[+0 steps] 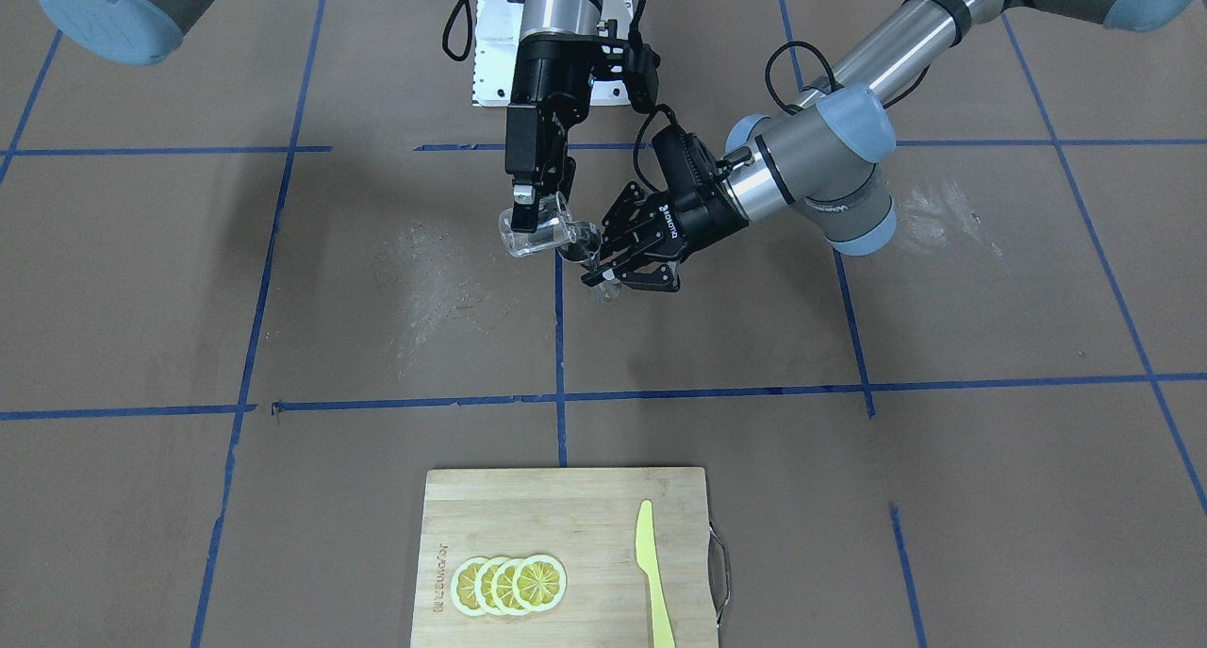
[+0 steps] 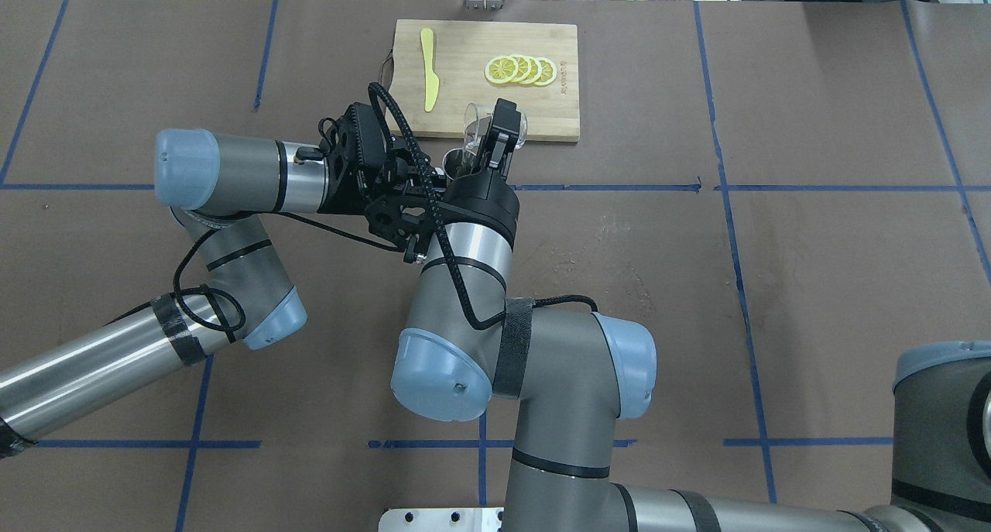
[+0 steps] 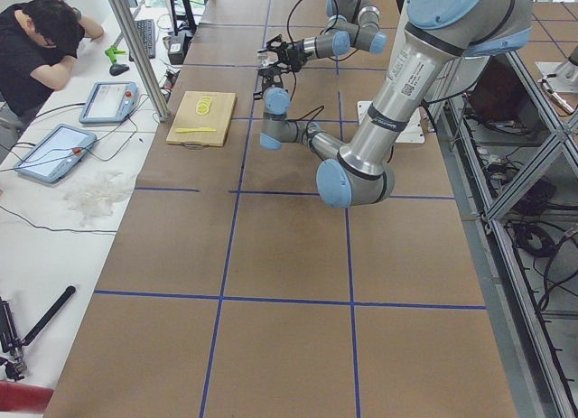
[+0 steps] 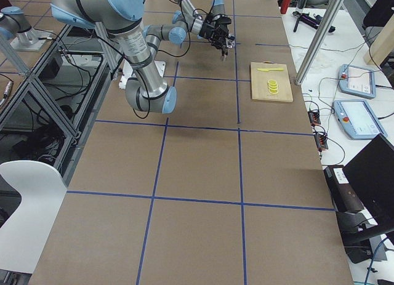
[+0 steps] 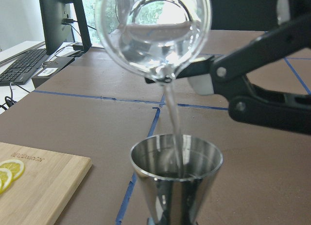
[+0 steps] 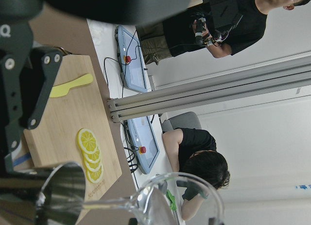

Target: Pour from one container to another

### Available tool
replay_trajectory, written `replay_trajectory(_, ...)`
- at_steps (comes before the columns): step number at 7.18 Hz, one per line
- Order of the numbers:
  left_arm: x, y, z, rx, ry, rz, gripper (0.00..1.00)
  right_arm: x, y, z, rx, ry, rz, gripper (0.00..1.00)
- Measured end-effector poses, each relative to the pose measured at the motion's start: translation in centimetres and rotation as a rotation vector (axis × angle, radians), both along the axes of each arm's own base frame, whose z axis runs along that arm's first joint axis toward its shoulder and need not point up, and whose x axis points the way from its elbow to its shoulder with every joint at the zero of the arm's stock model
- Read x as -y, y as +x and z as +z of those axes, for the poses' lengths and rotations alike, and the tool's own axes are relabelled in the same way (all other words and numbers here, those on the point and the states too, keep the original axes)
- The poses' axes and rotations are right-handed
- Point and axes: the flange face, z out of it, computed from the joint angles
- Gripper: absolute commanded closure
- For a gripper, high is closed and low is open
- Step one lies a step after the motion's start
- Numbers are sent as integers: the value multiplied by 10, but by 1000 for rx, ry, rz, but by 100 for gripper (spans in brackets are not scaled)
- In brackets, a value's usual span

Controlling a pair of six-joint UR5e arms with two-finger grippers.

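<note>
The left wrist view cuts the metal cup [image 5: 176,186] at its base and the glass [image 5: 153,35] above the cup at its top. Overhead, the right arm [image 2: 464,253] covers most of the cup.

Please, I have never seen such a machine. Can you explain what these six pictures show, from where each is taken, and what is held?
These are two robot arms at a brown table. Four pictures come from fixed cameras: across the table, above from behind, and at each end. Two come from cameras on the wrists. The right claw holds a tilted glass, and water runs from it into a metal cup held by the left claw. On the table lies a cutting board with lemon slices and a yellow knife. A person is at a side desk.
</note>
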Motion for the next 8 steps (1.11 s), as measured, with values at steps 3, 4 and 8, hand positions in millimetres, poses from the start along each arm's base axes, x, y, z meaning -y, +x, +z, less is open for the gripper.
replay_trajectory(3,0,0,0,0,0,0,100,-1,0,0,-27,8,-4,100)
replay_trajectory(4,0,0,0,0,0,0,100,-1,-1,0,-35,10,-5,100)
replay_trajectory(8,0,-1,-1,-2,1,-1,100,-2,-1,1,-45,12,-7,100)
